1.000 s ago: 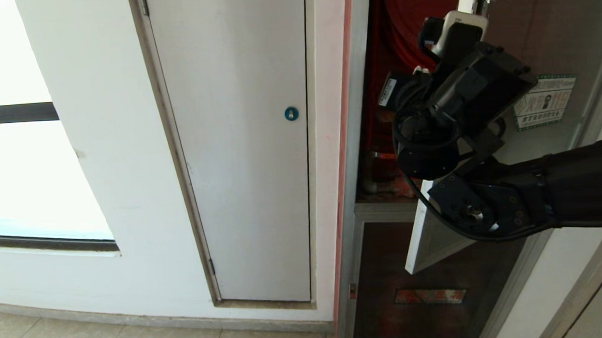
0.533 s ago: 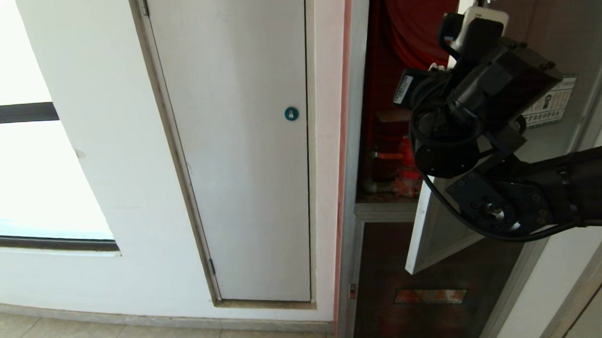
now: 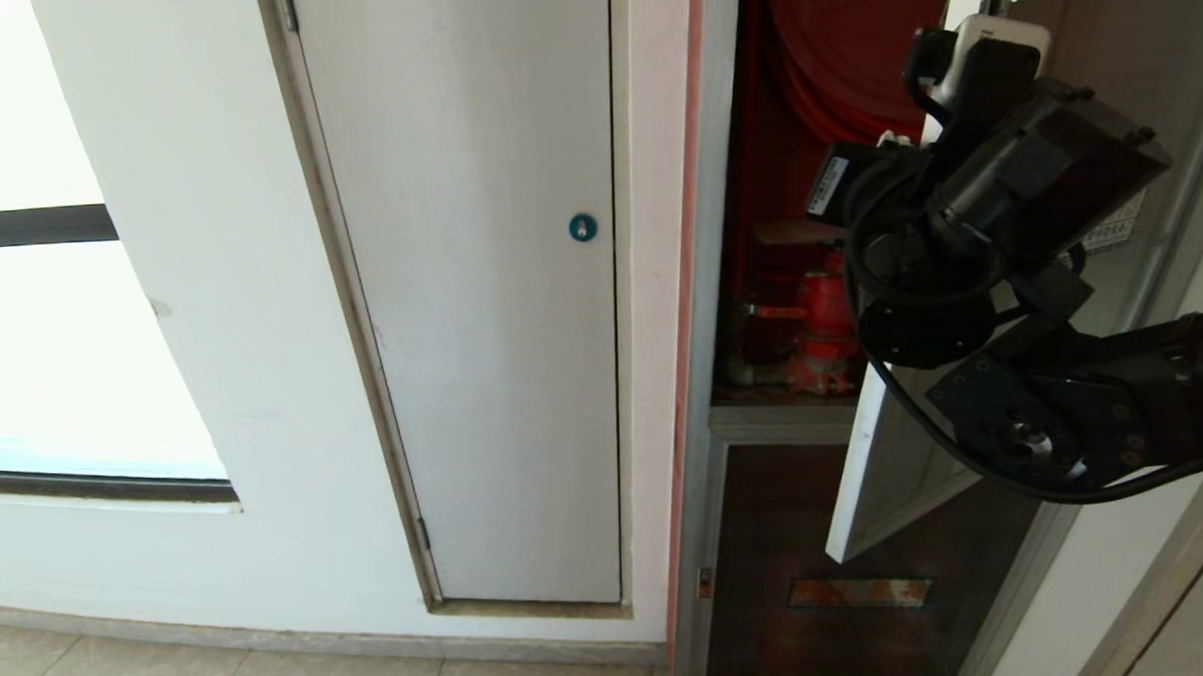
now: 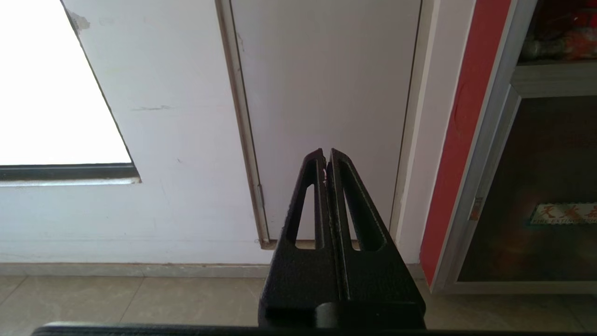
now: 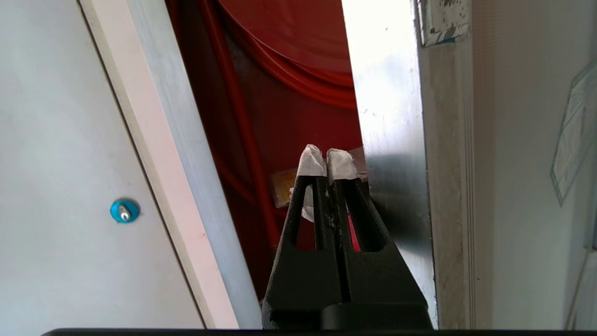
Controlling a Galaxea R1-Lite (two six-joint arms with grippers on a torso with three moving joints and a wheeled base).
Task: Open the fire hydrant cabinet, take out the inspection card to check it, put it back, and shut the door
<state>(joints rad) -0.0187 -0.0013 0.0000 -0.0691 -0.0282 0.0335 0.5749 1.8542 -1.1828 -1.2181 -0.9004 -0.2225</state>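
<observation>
Right wrist view: right tool (image 5: pixel 326 163), fingers pressed together with nothing between them, sits just beside the inner edge of the door (image 5: pixel 392 140), which stands partly open. The fire hydrant cabinet (image 3: pixel 759 272) shows its red hose reel (image 3: pixel 832 60) and red valve (image 3: pixel 821 320). Opening looks underway, not finished; inspection card not clearly seen, so fetching, checking, returning and closing remain. Left tool (image 4: pixel 326 158) also together, parked facing the white door (image 4: pixel 326 93).

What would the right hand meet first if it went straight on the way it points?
Probably the red hose reel inside the cabinet. The shut right hand points into the opening just beside the door edge. Depth is unclear, so it might graze that edge.
</observation>
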